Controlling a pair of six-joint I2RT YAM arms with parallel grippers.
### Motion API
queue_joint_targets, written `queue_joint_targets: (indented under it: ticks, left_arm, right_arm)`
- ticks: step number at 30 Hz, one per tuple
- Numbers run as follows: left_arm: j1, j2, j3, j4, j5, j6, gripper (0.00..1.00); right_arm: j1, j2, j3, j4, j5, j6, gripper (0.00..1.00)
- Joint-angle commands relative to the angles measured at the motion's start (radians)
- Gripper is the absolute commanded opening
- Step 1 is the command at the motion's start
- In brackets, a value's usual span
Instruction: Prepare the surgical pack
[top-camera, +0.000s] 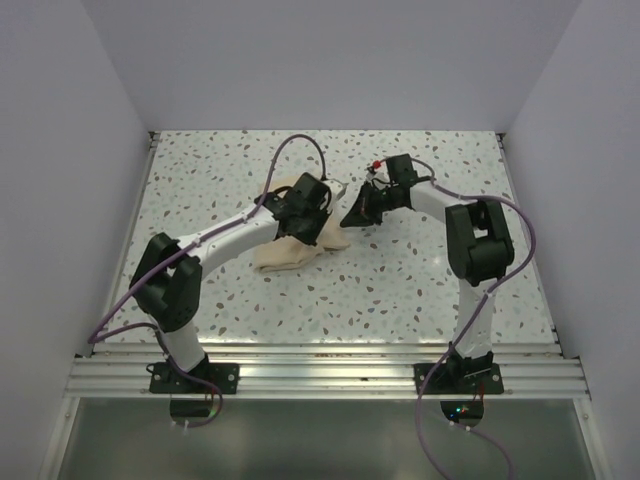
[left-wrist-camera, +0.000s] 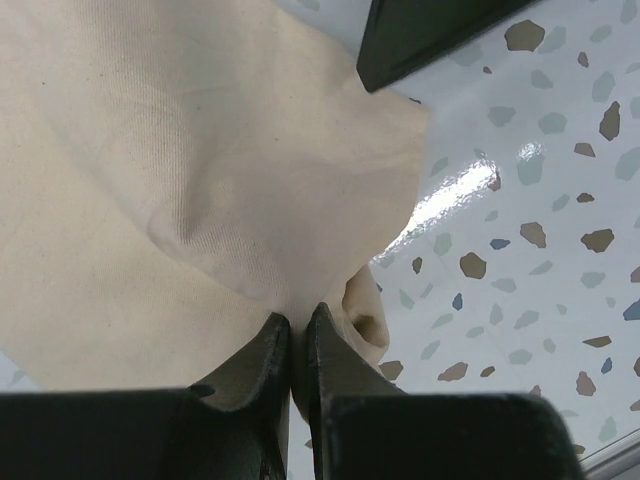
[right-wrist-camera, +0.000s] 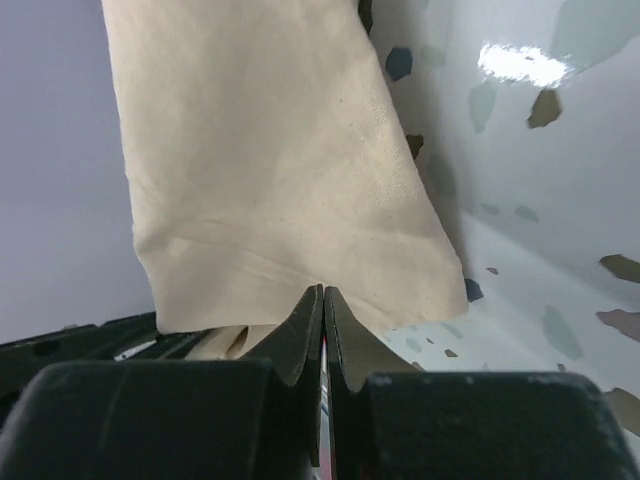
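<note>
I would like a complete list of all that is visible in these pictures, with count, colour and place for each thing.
plain tan cloth sheet: one, tan, bunched at the table's middle.
speckled white table: one, white with dark flecks, under everything.
walls: three, pale grey, at left, right and back.
metal rail: one, silver, at the table's near edge.
cables: two, purple, along the arms.
left arm: one, white and black, left side.
right arm: one, white and black, right side.
left gripper: one, black, shut on the cloth.
right gripper: one, black, shut and empty near the cloth's edge.
</note>
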Motion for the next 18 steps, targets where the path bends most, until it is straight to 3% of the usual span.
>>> queue_joint_targets:
  ticks: [1,10,16,18]
  left_arm:
    - [0.022,-0.074,0.02,0.039,-0.019,-0.004,0.0]
    - [0.027,-0.07,0.047,0.014,0.003,-0.007,0.0]
    - [0.025,-0.064,0.037,0.008,0.032,-0.008,0.0]
    - [0.025,-0.065,0.026,0.019,0.052,-0.017,0.0]
  right_arm:
    - [0.039,-0.054,-0.042,-0.024,-0.065,-0.057,0.02]
    - [0.174,-0.023,-0.035,0.167,-0.11,0.064,0.01]
    - [0.194,-0.039,-0.004,0.232,-0.078,0.115,0.0]
    - [0.2,-0.008,-0.004,0.325,-0.102,0.185,0.0]
